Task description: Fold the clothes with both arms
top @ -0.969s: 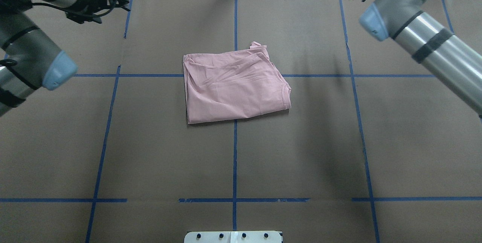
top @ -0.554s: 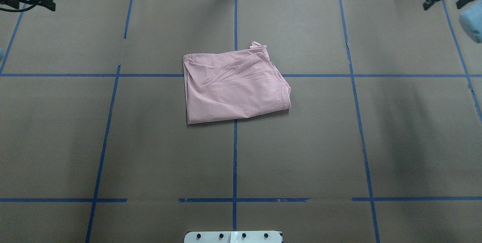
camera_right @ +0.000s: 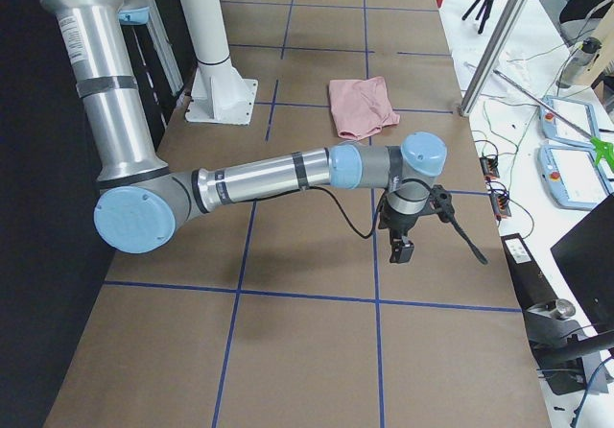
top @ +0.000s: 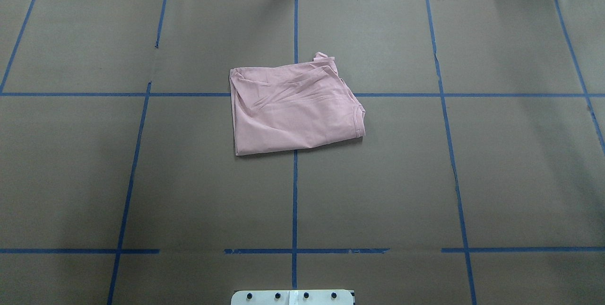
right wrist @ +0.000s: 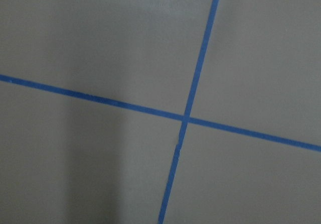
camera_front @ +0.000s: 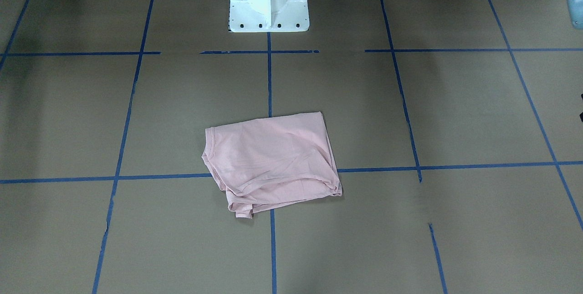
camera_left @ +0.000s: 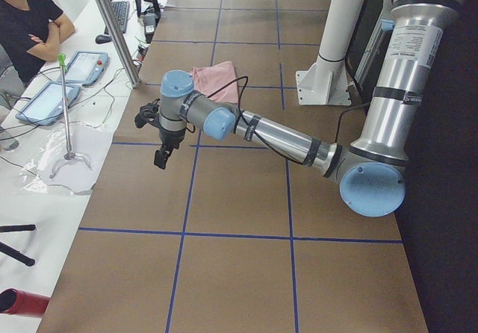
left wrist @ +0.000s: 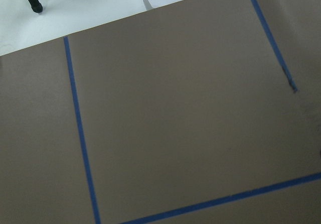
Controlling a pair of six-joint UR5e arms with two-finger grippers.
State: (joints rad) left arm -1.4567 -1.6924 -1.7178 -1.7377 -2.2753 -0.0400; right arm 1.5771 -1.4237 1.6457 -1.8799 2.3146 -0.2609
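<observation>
At table centre lies one shirt (top: 295,111), folded into a rough rectangle, plain pink side up. No print shows. It covers the crossing of two lines of blue tape (top: 294,201) on the brown table (top: 425,177).

Count:
- Shirts: one.
- Arms: two.
- Grippers: two.
- Pedestals: one, white (camera_front: 268,0), at the robot's edge of the table.

Shirt orientation, overhead view:
- The long axis runs left to right across the table, slightly skewed.
- A straight folded edge faces the robot's left.
- A stitched hem edge faces the robot's right.
- One bunched corner sticks out on the far side, away from the robot.
- Shallow creases cross the top layer.

Arms:
- The left arm (camera_left: 276,135) reaches out low over the table. The left gripper (camera_left: 162,154) points down, above the paper, well apart from the shirt.
- The right arm (camera_right: 269,174) is posed likewise at the opposite end. The right gripper (camera_right: 401,246) points down, well apart from the shirt.
- Jaw opening: the left gripper is fully open. I cannot tell for the right gripper, as only the side view shows it.

Both wrist views show mostly brown paper and tape lines.
</observation>
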